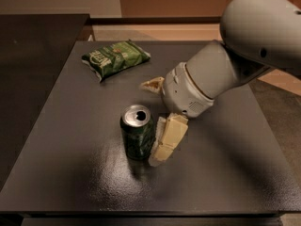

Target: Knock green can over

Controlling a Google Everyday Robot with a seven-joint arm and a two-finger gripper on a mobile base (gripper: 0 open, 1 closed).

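Green can (137,138) stands upright near the middle of the dark table (70,173), not yet tipped. The gripper (151,121) sits close on the arm's side of it, fingers (168,140) spread wide, the lower one touching or just beside the can's wall, I cannot tell which. The approach looks finished, so next comes closing the fingers on the can
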